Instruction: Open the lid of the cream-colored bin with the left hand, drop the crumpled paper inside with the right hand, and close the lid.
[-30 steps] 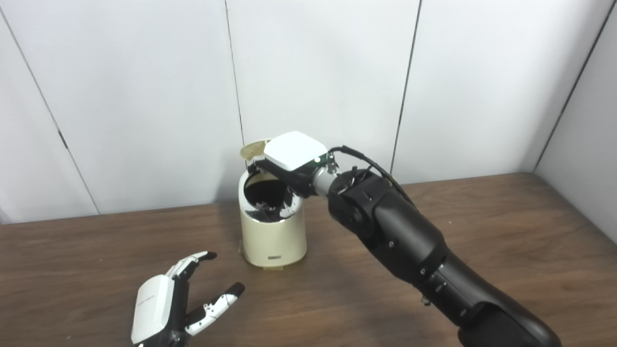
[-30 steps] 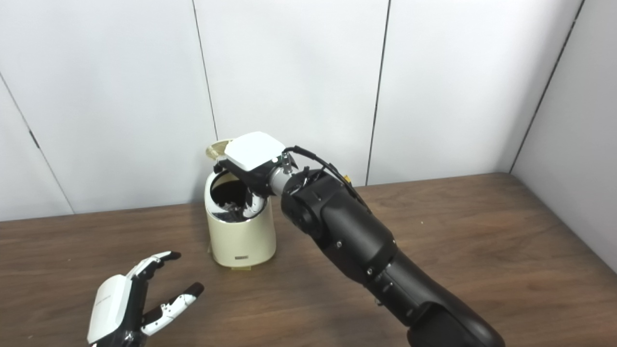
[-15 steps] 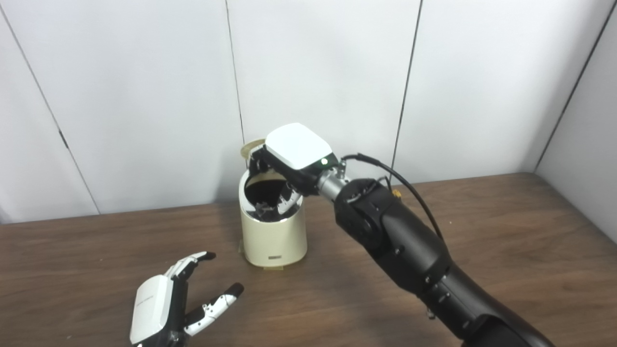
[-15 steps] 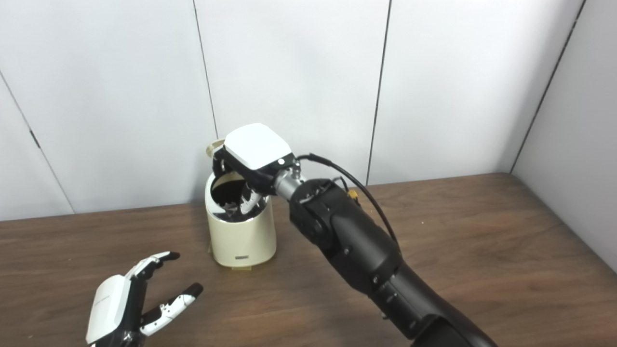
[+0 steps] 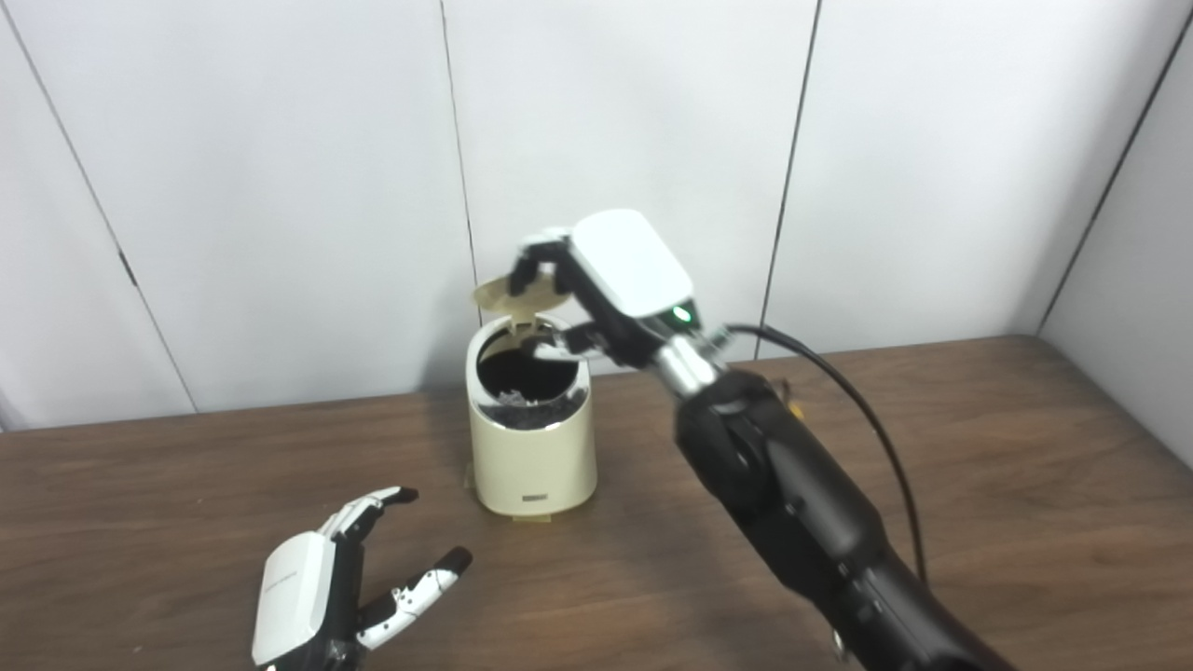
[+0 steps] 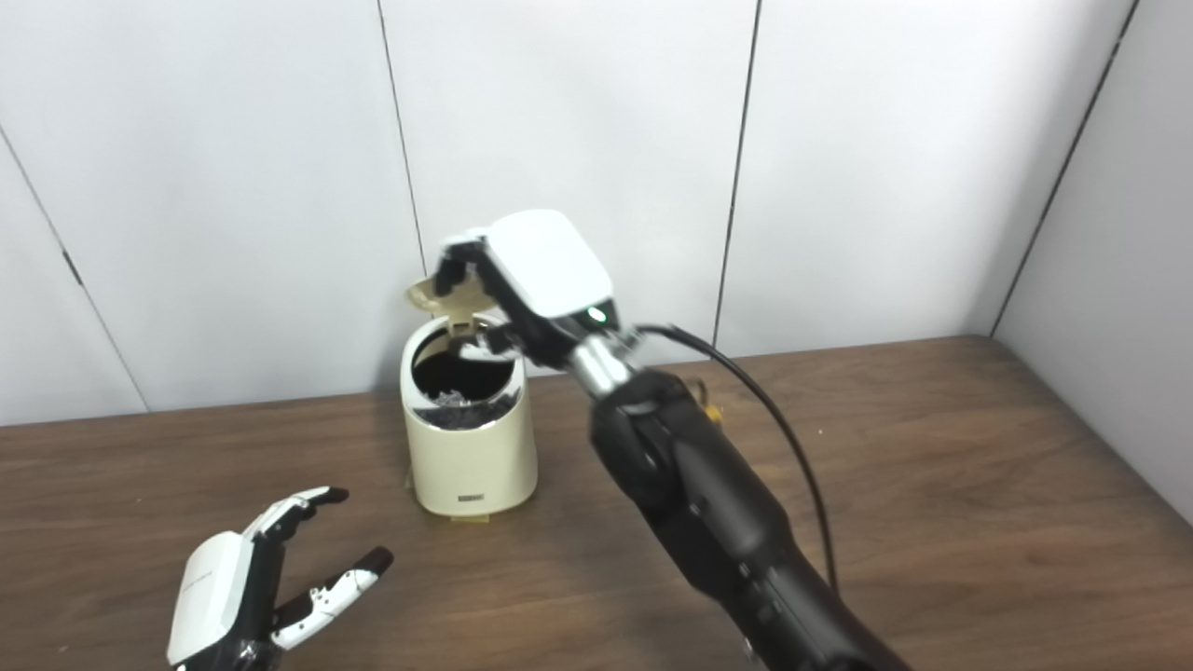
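Brown table [image 5: 979, 485] carries the cream bin [image 5: 531, 457], lid [image 5: 508, 296] tipped up behind its mouth. The right hand [image 5: 606, 289] hangs spread above it, holding nothing; the left hand [image 5: 322, 596] hovers spread nearby. Something crumpled, probably the paper [image 5: 524, 401], lies inside. Closing calls for a light downward push on the lid.

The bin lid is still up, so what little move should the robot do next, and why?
Probably press the lid down. The right hand is above the cream-colored bin, with fingertips at the raised lid and nothing in its grasp. Something crumpled seems to lie inside the bin. The left hand hovers open above the table, far away.
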{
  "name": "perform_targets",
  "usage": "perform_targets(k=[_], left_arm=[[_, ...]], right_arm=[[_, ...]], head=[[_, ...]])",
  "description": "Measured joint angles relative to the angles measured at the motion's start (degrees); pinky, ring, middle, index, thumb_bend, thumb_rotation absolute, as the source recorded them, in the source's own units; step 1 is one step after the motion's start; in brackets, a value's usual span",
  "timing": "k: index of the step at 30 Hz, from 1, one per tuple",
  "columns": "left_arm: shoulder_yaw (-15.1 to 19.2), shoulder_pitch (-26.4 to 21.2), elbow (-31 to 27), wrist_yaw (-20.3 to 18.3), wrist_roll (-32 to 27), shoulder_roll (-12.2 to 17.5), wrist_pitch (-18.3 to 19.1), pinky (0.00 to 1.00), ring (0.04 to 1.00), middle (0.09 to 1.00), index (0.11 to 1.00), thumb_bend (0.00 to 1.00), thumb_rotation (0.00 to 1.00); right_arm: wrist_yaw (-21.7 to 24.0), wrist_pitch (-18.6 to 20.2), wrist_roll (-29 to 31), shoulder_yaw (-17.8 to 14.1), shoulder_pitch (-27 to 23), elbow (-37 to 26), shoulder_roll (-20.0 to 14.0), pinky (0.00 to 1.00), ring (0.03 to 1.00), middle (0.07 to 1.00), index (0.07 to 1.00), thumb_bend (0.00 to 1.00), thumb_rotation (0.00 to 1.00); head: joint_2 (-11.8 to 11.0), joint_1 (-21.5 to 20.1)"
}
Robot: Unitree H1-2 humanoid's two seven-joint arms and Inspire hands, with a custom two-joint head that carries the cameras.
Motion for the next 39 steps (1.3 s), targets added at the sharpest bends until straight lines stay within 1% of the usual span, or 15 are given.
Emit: perform_targets(k=[2,5,8,9,12,13,14,15,17,20,25,29,33,37,39], left_arm=[[0.1,0.0,0.0,0.0,0.0,0.1,0.0,0.73,0.772,0.796,0.788,0.72,0.77],[0.1,0.0,0.0,0.0,0.0,0.1,0.0,0.74,0.775,0.797,0.791,0.63,0.72],[0.2,0.1,0.0,0.0,-0.1,0.1,0.0,0.74,0.774,0.797,0.789,0.56,0.68],[0.2,0.1,0.0,0.0,-0.1,0.2,0.0,0.74,0.775,0.798,0.789,0.55,0.68],[0.3,0.2,0.0,0.0,-0.1,0.2,0.0,0.73,0.774,0.796,0.79,0.53,0.66],[0.3,0.2,0.0,0.0,-0.1,0.2,0.0,0.73,0.772,0.794,0.79,0.52,0.66],[0.3,0.2,0.0,0.0,-0.1,0.2,0.0,0.72,0.769,0.79,0.789,0.51,0.64],[0.3,0.2,0.0,0.0,-0.2,0.2,-0.1,0.72,0.767,0.789,0.788,0.51,0.64],[0.3,0.2,0.0,0.0,-0.4,0.2,-0.1,0.69,0.76,0.787,0.787,0.51,0.64],[0.3,0.2,0.2,0.1,-0.8,0.3,-0.5,0.65,0.751,0.789,0.785,0.48,0.67],[0.3,0.1,0.3,1.4,-0.9,0.3,-2.4,0.65,0.756,0.797,0.788,0.46,0.71],[0.3,0.2,0.4,1.5,-0.8,0.3,-2.5,0.64,0.753,0.796,0.789,0.45,0.72],[0.3,0.2,0.4,1.6,-0.8,0.4,-2.5,0.64,0.75,0.791,0.783,0.44,0.72],[0.3,0.4,0.4,2.0,-0.8,0.9,-3.7,0.62,0.739,0.776,0.768,0.38,0.72],[0.3,0.4,0.4,2.5,-0.9,1.3,-5.2,0.62,0.74,0.77,0.766,0.3,0.76]], right_arm=[[-0.6,-0.1,1.6,-1.7,3.9,-2.8,-0.4,0.18,0.255,0.576,0.491,0.49,0.14],[-0.4,0.0,3.5,-3.4,8.7,-5.6,-1.0,0.21,0.294,0.583,0.494,0.48,0.15],[-0.9,-0.5,5.6,-5.1,12.9,-7.4,-1.1,0.17,0.233,0.538,0.493,0.48,0.15],[-1.5,-0.8,6.5,-5.6,14.1,-7.6,-1.0,0.17,0.241,0.554,0.493,0.49,0.15],[-3.8,-4.0,10.6,-7.2,18.0,-7.2,-0.7,0.22,0.324,0.614,0.492,0.49,0.14],[-4.3,-5.1,11.9,-7.7,19.0,-6.7,-0.5,0.27,0.384,0.635,0.492,0.49,0.15],[-4.7,-5.9,13.0,-8.0,20.1,-6.1,-0.4,0.36,0.491,0.649,0.493,0.49,0.15],[-5.1,-6.8,14.1,-8.2,21.0,-5.4,-0.2,0.42,0.548,0.66,0.494,0.49,0.15],[-5.5,-7.8,15.2,-8.2,22.8,-4.0,0.1,0.47,0.596,0.674,0.495,0.48,0.15],[-5.5,-8.7,16.4,-8.2,24.7,-2.4,0.4,0.49,0.614,0.685,0.496,0.48,0.15],[-6.6,-12.6,17.2,-8.2,26.3,0.0,0.4,0.53,0.647,0.683,0.496,0.48,0.15],[-6.7,-13.9,17.5,-8.2,27.5,0.6,0.4,0.51,0.635,0.684,0.497,0.48,0.15],[-6.8,-14.9,17.6,-8.2,27.5,1.0,0.3,0.53,0.644,0.679,0.496,0.48,0.15],[-7.4,-16.7,17.0,-7.9,27.4,1.5,0.3,0.52,0.629,0.662,0.496,0.48,0.14],[-7.6,-16.9,17.0,-7.9,27.4,1.7,0.3,0.5,0.618,0.663,0.496,0.48,0.14]], head=[[0.0,0.0],[-0.1,0.1],[0.1,0.3],[0.1,0.4],[0.0,1.1],[0.1,1.3],[0.1,1.3],[0.1,1.3],[0.0,1.5],[0.1,1.8],[0.2,2.5],[0.4,3.0],[0.4,3.5],[0.4,3.7],[0.4,3.8]])
